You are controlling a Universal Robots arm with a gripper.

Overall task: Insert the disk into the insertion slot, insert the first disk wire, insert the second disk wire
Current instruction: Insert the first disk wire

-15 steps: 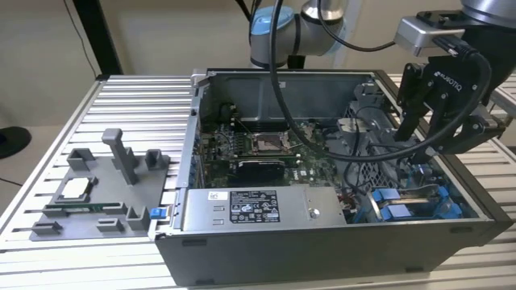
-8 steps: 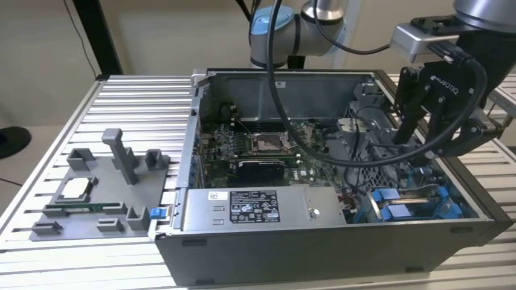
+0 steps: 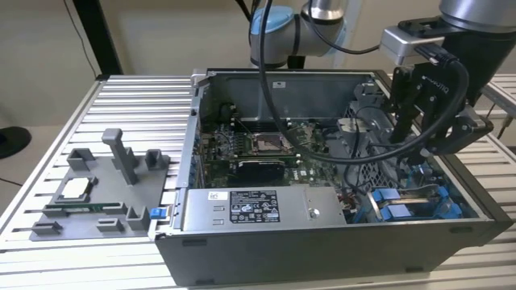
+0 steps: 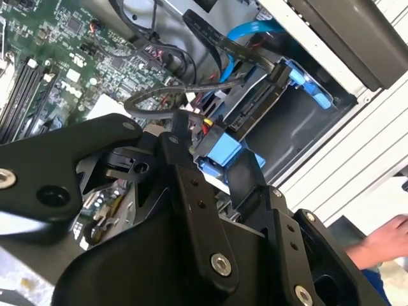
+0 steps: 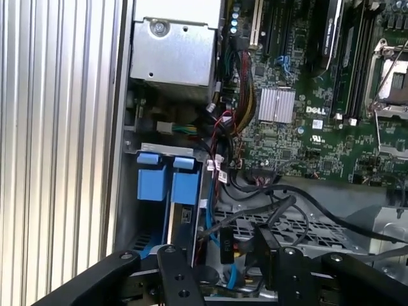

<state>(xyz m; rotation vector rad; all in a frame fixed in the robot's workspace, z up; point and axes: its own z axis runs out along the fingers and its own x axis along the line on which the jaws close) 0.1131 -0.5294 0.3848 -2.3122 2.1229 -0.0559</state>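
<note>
Your gripper (image 5: 220,252) hangs just over the computer case (image 3: 322,254), about midway along its end on the exterior view's right; its jaws stand apart, clamped on nothing. The disk (image 5: 185,215) looks already seated in the insertion slot (image 5: 162,148), blue tabs up, so step one seems done. A black connector (image 5: 227,245) lies just beyond the jaws; you cannot tell whether either wire is plugged in.

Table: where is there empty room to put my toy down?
The table is bare behind the grey jig, at the exterior view's left of the case, and in a strip at that view's right. Inside the case, cables crowd the blue bay.
</note>
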